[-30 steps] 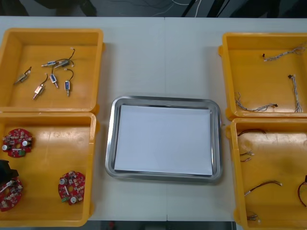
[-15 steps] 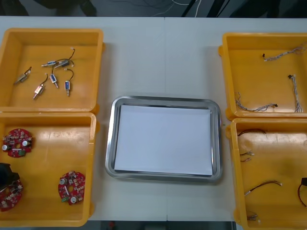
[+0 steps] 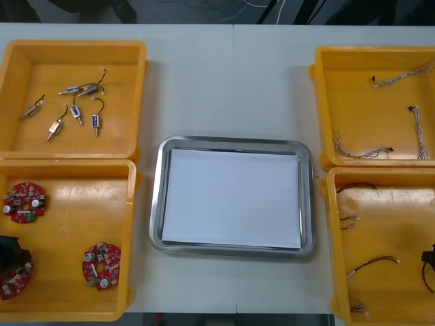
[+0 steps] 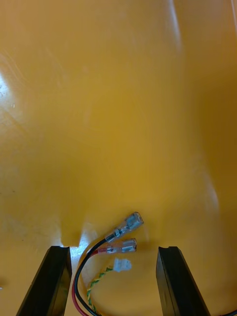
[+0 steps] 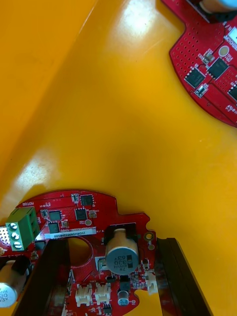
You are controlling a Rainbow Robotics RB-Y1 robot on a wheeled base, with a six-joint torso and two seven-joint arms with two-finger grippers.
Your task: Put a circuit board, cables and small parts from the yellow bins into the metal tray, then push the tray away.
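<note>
My left gripper (image 3: 9,250) is low in the near left yellow bin (image 3: 75,309), over a round red circuit board (image 3: 15,280). In the left wrist view the gripper (image 5: 116,281) is open. One finger lies over the board (image 5: 84,217) and the other stands just past its edge by the capacitor. My right gripper (image 3: 429,258) is down in the near right bin (image 3: 331,244). There it (image 4: 113,281) is open, with the connector ends of a red and yellow cable (image 4: 116,237) lying between its fingers. The metal tray (image 3: 234,141), white inside, sits at the centre.
Two more boards (image 3: 24,202) (image 3: 102,265) lie in the near left bin. Small metal parts (image 3: 71,109) are in the far left bin. Twisted cables (image 3: 367,153) lie in the far right bin, and other cables (image 3: 372,263) in the near right one.
My left gripper has shifted slightly nearer and lower over the board. My right gripper has edged a little further into the near right bin.
</note>
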